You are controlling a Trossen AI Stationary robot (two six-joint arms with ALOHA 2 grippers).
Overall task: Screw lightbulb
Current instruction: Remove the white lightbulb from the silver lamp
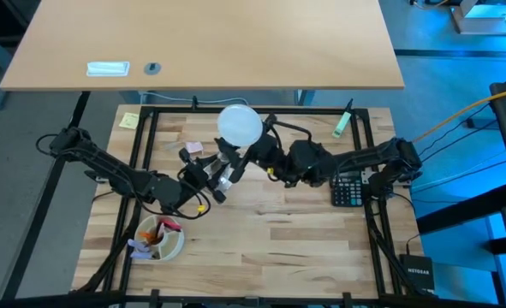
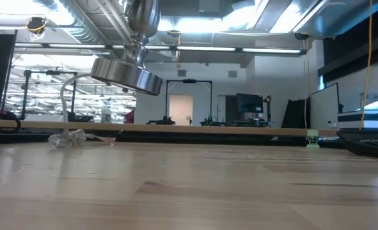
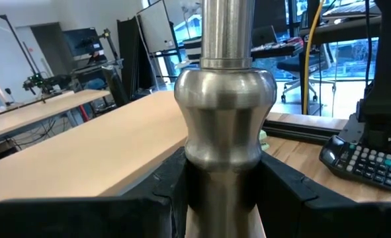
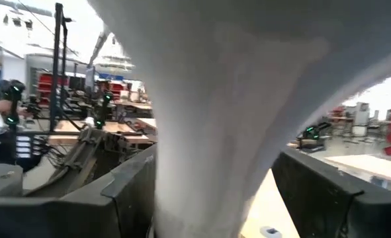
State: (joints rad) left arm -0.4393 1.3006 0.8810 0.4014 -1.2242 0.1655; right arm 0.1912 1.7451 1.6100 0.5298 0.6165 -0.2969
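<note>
The white lightbulb [image 1: 238,124] is up in the air over the middle of the table, and its tapering neck [image 4: 215,99] fills the right wrist view. My right gripper [image 1: 258,147] reaches in from the table's right and is part open around it. Just near of the bulb is the shiny silver stand [image 1: 223,177], with my left gripper [image 1: 215,181] shut on it from the left. The stand's flared foot [image 2: 127,74] hangs tilted above the tabletop. Whether the bulb's base sits in the stand's socket is hidden. My left gripper pinches the stand's stem at its bulging collar [image 3: 225,155] between its two fingers [image 3: 161,195]. The fingers come in level from the table's left and lie across the stem. The stand is lifted clear, tilted, foot lowest. My right gripper, not yet closed, has the lightbulb's narrowing neck [image 4: 212,158] between its two fingers [image 4: 126,192], one on each side. It comes from the table's right, slanting a little upward. The bulb is clear of the table, its round head toward the far side.
A black calculator [image 1: 348,188] lies at the right. A bowl [image 1: 158,238] with small items stands near left. A green marker [image 1: 342,124], a yellow note [image 1: 128,120] and a pink note [image 1: 193,148] lie toward the far edge. Bare wood stretches across the near middle.
</note>
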